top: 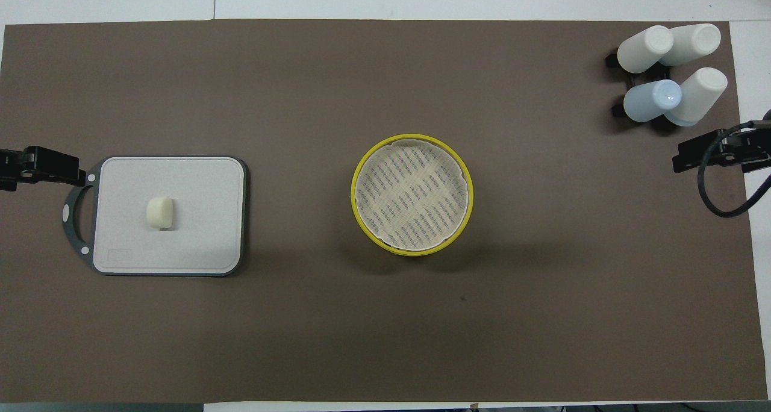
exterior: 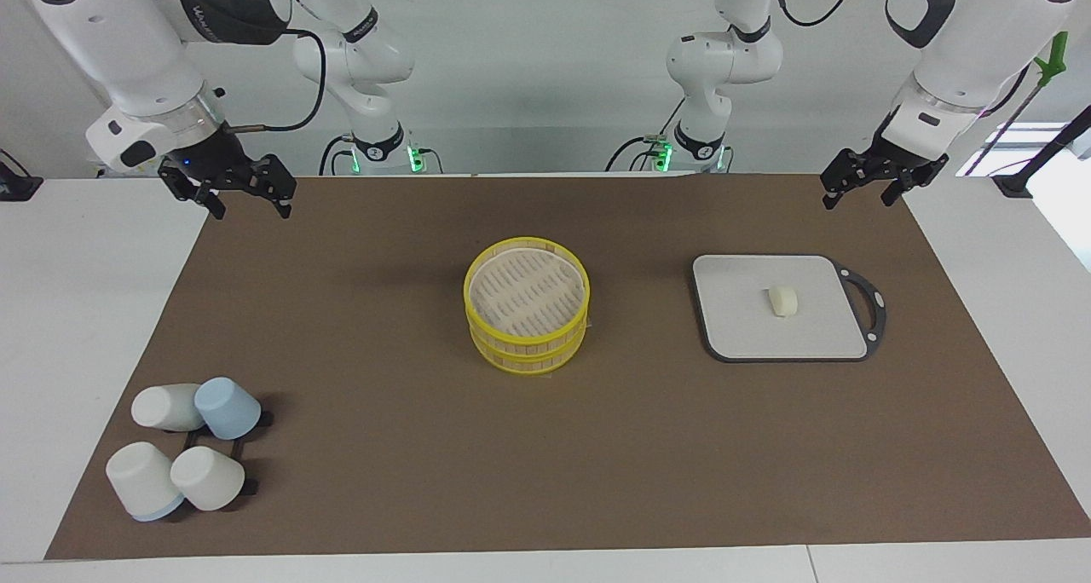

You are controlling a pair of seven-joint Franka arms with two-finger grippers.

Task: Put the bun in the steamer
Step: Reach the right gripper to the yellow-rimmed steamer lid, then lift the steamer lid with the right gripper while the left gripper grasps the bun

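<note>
The bun (exterior: 783, 301), a small pale cream lump, lies on a flat grey board (exterior: 741, 331) toward the left arm's end of the table; it also shows in the overhead view (top: 160, 212). The steamer (exterior: 524, 344) stands mid-table as two stacked yellow-rimmed tiers with a pale woven face on top; it also shows in the overhead view (top: 421, 251). My left gripper (exterior: 859, 201) hangs open and empty over the mat's edge by the board's handle, apart from the bun. My right gripper (exterior: 251, 210) hangs open and empty over the mat's edge at the other end.
The grey board (top: 199, 243) has a black handle toward the left arm's end. Several white and blue cups (exterior: 187, 447) lie on a black rack at the right arm's end, farther from the robots; they also show in the overhead view (top: 671, 74). A brown mat (exterior: 383, 447) covers the table.
</note>
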